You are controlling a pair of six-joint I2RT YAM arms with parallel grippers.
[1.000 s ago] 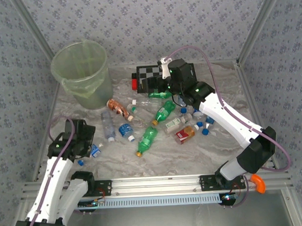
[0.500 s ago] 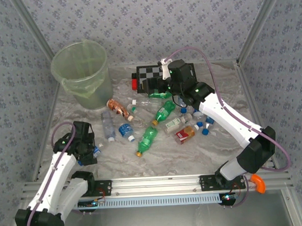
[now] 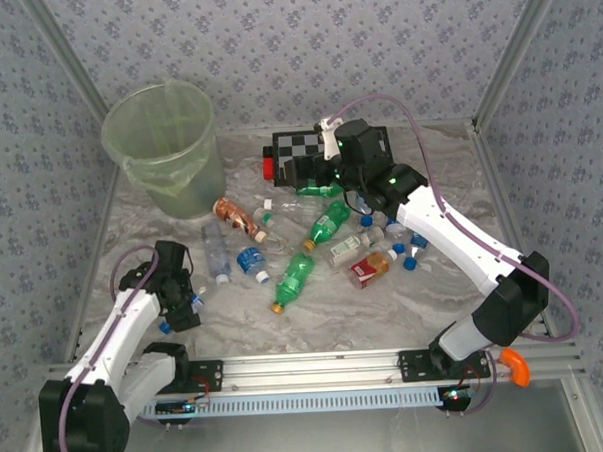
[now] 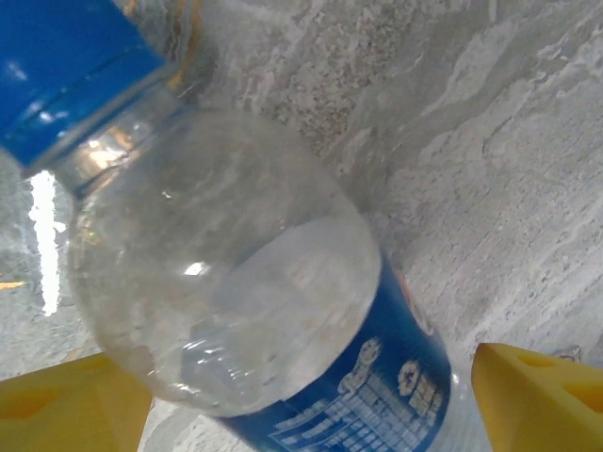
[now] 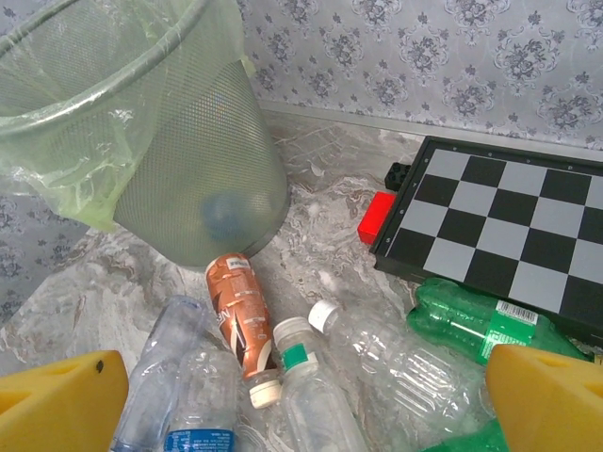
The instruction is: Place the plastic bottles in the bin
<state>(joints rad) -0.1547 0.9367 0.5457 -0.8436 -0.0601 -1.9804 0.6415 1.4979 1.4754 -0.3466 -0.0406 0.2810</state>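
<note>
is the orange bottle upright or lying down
Lying down: the orange bottle rests on its side on the table, white cap pointing away from the bin.

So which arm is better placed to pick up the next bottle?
Left, probably. The left hand is open and down around the blue-capped bottle, a finger on each side. The right hand hovers open higher, above the clear bottles.

Round mesh bin (image 3: 175, 186): translucent pale green liner. Flat checkerboard (image 5: 499, 226): black and white squares. Clear plastic bottle (image 4: 236, 311): blue cap, blue label; tabletop (image 4: 490, 141) grey marbled.
</note>
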